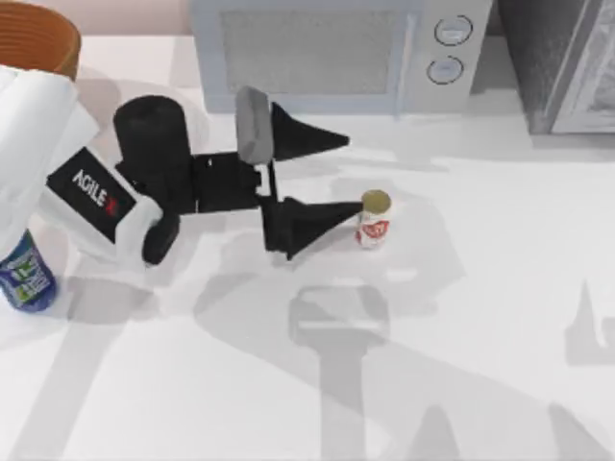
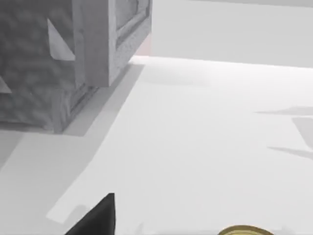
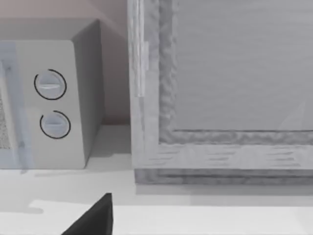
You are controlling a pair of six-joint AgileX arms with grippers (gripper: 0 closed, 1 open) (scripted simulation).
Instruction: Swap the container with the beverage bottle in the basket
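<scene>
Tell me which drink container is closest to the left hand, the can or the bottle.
The can, red-and-white with a gold top, beside the open left hand. The blue bottle stands far off at the table's left edge.

White table, smooth surface, crossed by grey shadows. Resting on it: small red-and-white container with gold top, upright near centre; beverage bottle with blue-green label at the left edge; orange-brown wicker basket at the far left corner; grey microwave with two round dials along the back; a grey textured cabinet at the far right corner.
</scene>
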